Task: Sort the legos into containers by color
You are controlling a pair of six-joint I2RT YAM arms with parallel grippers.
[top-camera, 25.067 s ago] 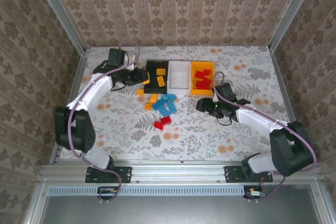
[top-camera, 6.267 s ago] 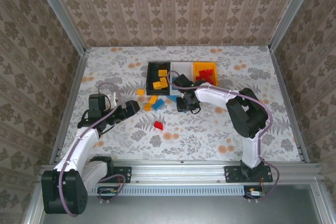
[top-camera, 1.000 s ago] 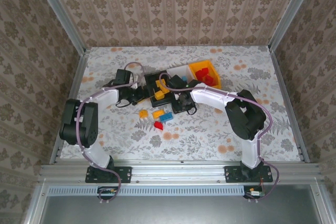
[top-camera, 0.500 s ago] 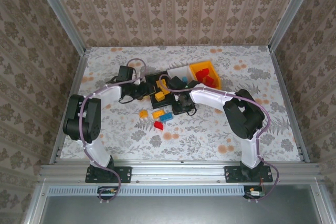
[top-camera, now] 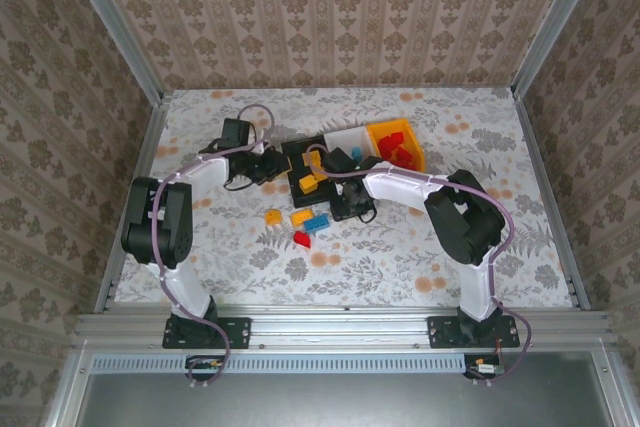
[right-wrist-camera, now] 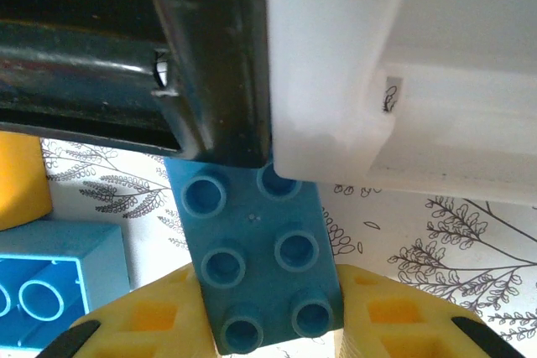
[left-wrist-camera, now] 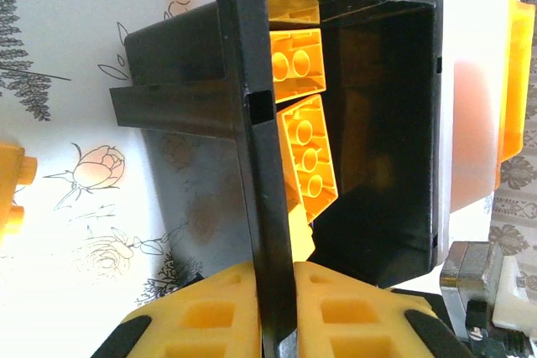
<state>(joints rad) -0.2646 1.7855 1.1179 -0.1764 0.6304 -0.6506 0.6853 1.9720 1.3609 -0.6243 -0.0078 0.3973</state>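
Note:
My left gripper [left-wrist-camera: 277, 270] is shut on the left wall of the black tray [left-wrist-camera: 260, 123], with one finger inside and one outside. Several orange-yellow legos [left-wrist-camera: 306, 157] lie in that tray. From above, the left gripper [top-camera: 274, 165] sits at the black tray's [top-camera: 297, 151] left side. The white tray [top-camera: 343, 137] and the orange-yellow tray [top-camera: 392, 131] stand in a slanted row beside it. My right gripper [right-wrist-camera: 268, 291] is shut on a light blue lego [right-wrist-camera: 256, 249], whose far end reaches under the near edges of the black tray [right-wrist-camera: 210, 56] and the white tray [right-wrist-camera: 352, 64].
Loose legos lie on the table before the trays: two orange-yellow [top-camera: 272, 216] [top-camera: 302, 216], a light blue one [top-camera: 317, 223] and a red one [top-camera: 301, 239]. Red legos [top-camera: 398, 153] sit in the orange-yellow tray. Walls enclose the table on three sides.
My left gripper moved in to the black tray and shut on its wall. The right gripper moved down to the blue lego and shut on it.

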